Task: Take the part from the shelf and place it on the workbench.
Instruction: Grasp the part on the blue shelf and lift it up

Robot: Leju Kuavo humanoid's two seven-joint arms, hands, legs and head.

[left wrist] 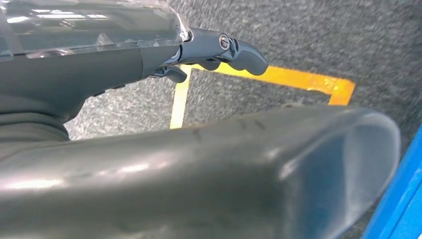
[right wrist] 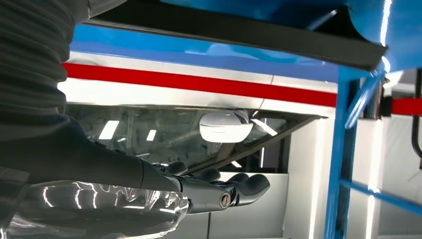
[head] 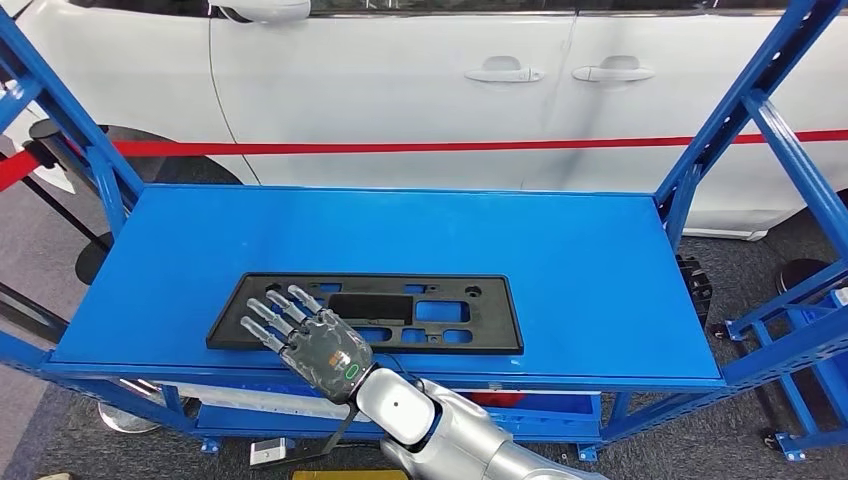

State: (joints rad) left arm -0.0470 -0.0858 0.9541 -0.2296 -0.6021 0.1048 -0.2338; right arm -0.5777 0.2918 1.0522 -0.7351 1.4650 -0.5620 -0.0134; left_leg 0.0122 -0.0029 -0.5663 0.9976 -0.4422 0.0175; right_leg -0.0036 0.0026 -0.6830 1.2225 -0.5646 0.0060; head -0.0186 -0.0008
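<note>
While our right hand point(head: 312, 343) hovers spread and empty, the part point(head: 400, 310) lies flat near the shelf's point(head: 600, 270) front edge.
We judge the flat pose suits sliding fingers under it; our left hand point(left wrist: 219, 52) hangs loosely curled, holding nothing.

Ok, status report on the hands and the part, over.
Right hand flat over the black part, fingers spread, no grip seen. Left hand hanging over the floor, holding nothing. Part lies flat on the blue shelf. Nothing in the way.

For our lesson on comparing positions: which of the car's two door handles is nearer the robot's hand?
The left handle in the head view. The right handle sits farther along the car from the right hand.
</note>
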